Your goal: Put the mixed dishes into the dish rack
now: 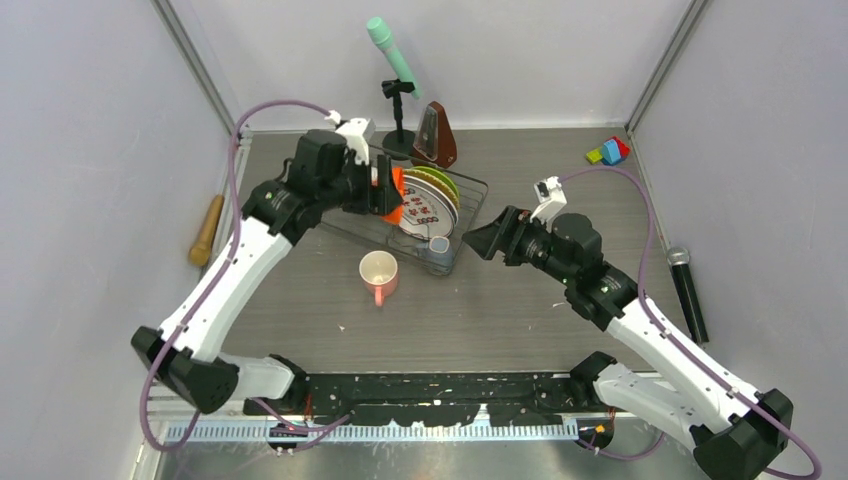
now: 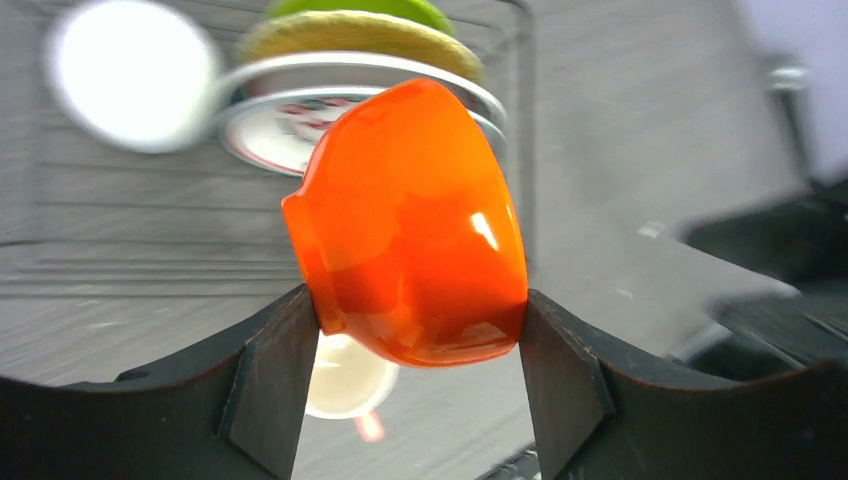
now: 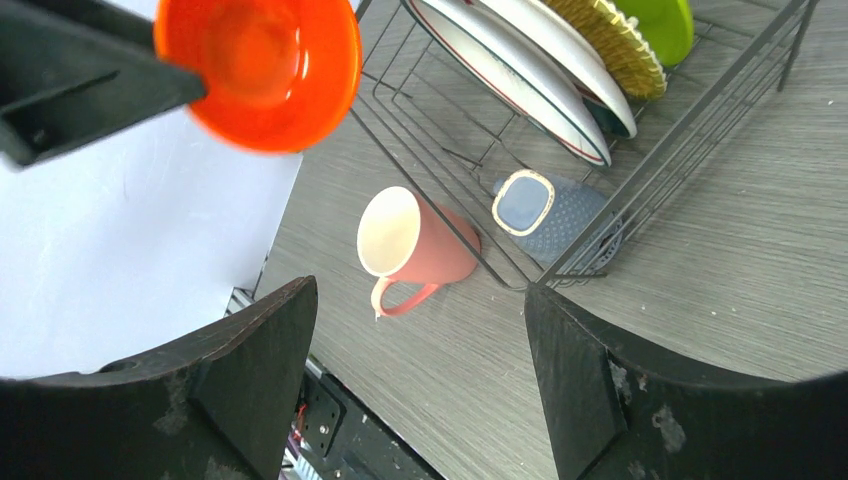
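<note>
My left gripper (image 2: 420, 312) is shut on the orange-red bowl (image 2: 415, 225), holding it tilted above the left part of the dish rack (image 1: 468, 190). Standing in the rack are the lime-green plate (image 3: 660, 25), the tan plate (image 3: 605, 40) and the white teal-rimmed plate (image 3: 520, 70). The small grey-blue mug (image 3: 545, 205) sits in the rack's near corner. A blurred white bowl (image 2: 130, 88) shows further back in the left wrist view. The pink mug (image 1: 379, 273) stands on the table just in front of the rack. My right gripper (image 3: 420, 310) is open and holds nothing, right of the rack.
A stand with a green microphone (image 1: 395, 60) and a brown metronome (image 1: 436, 135) stand behind the rack. A wooden handle (image 1: 207, 228) lies at the left wall. A black microphone (image 1: 686, 290) and coloured blocks (image 1: 609, 151) lie on the right.
</note>
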Robot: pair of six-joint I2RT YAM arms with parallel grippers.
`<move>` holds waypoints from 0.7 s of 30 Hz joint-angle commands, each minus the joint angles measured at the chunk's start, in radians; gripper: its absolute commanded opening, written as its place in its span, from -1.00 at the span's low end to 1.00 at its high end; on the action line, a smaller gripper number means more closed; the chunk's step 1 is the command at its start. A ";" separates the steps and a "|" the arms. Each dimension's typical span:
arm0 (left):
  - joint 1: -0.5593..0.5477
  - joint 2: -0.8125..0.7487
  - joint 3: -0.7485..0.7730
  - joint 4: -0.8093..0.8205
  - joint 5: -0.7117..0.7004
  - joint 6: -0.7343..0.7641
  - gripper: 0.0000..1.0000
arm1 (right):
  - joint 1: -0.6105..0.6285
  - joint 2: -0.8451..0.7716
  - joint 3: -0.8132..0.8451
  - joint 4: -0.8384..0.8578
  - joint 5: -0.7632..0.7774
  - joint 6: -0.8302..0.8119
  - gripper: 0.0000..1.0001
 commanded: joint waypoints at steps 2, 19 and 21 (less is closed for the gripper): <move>0.000 0.156 0.190 -0.188 -0.508 0.195 -1.00 | -0.004 -0.041 0.036 -0.022 0.050 -0.040 0.64; 0.020 0.390 0.082 0.131 -0.784 0.621 -1.00 | -0.004 -0.050 0.060 -0.067 0.009 -0.045 0.63; 0.024 0.405 0.057 0.184 -0.762 0.672 -1.00 | -0.004 -0.046 0.063 -0.070 0.010 -0.048 0.63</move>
